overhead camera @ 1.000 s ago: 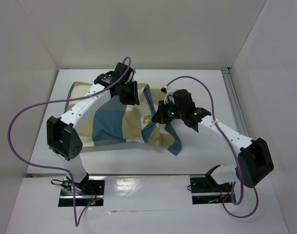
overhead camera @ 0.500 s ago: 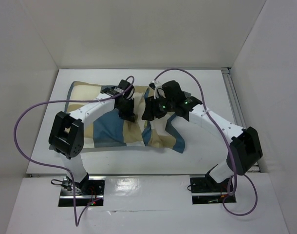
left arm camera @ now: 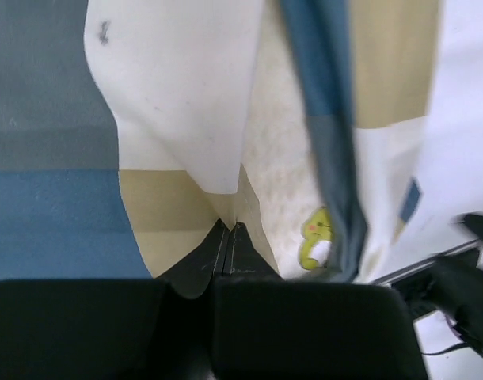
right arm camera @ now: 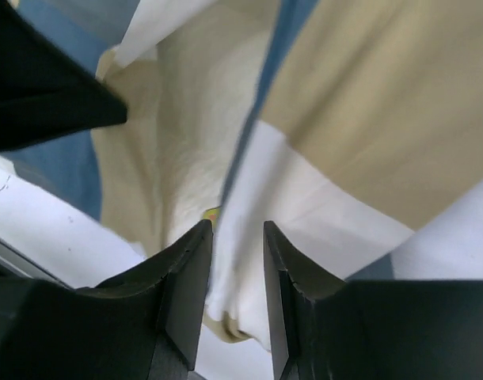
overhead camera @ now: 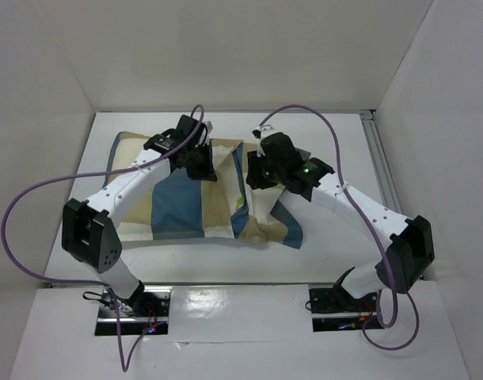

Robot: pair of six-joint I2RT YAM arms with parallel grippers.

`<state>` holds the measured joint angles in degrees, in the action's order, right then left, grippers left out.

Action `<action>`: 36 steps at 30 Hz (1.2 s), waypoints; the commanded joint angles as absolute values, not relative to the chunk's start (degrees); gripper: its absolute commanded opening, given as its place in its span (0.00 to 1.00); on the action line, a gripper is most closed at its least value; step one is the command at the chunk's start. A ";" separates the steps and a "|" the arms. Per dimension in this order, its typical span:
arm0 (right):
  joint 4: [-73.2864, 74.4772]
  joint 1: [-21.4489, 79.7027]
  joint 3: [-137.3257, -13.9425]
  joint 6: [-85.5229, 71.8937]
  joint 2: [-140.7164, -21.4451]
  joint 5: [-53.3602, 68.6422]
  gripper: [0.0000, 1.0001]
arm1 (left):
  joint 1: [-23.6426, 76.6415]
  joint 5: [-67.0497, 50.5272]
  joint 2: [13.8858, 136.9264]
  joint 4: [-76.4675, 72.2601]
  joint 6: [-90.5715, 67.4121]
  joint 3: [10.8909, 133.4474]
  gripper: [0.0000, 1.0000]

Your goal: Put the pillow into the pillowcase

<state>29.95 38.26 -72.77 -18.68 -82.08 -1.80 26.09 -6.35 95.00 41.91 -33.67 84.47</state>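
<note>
Black left tool (left arm camera: 230,231), fingertips pressed together, pinches a tan-and-cream fold of the pillowcase (left arm camera: 51,214) at its open edge. Right tool (right arm camera: 237,237), jaws narrowly parted, straddles a cream fold at the opposite lip of the same cover. Between the two lips shows the pillow (left arm camera: 283,170), cream and nubbly, with its yellow logo (left arm camera: 315,237) just inside the mouth; the rest is hidden by checked cloth. Seen from above, the bundle lies on the white tabletop (overhead camera: 336,142), left of centre, with loose pillowcase cloth bunched toward the right arm.
</note>
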 commanded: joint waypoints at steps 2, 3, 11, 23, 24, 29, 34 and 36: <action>27.95 42.36 -75.84 -20.30 -84.89 -4.66 0.46 | 25.66 -8.26 91.05 41.13 -34.72 87.45 0.00; 27.08 43.76 -75.85 -20.30 -85.60 -4.66 0.46 | 25.66 -8.26 91.05 41.13 -34.72 87.45 0.00; 25.39 44.91 -75.23 -21.01 -92.28 -8.07 0.47 | 24.61 -8.26 90.53 41.13 -34.72 85.87 0.00; 24.00 47.20 -76.28 -22.51 -90.36 -12.68 0.00 | 23.47 -8.79 89.47 40.61 -34.72 84.64 0.00; 22.25 47.20 -76.90 -22.50 -89.57 -10.74 0.00 | 23.47 -8.79 89.47 40.61 -34.72 84.64 0.00; 16.97 47.20 -80.59 -21.88 -89.55 3.92 0.00 | 23.47 -9.93 89.47 40.08 -35.24 84.64 0.00; 11.53 47.72 -76.91 -23.03 -96.40 1.33 0.00 | 23.47 -10.63 89.47 40.08 -35.24 85.17 0.00; 10.81 46.50 -75.50 -24.69 -99.75 -0.35 0.00 | 23.47 -10.63 88.78 40.08 -35.77 85.17 0.00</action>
<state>15.90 46.72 -77.41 -22.79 -95.37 -0.34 23.79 -9.43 91.94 41.87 -34.92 84.62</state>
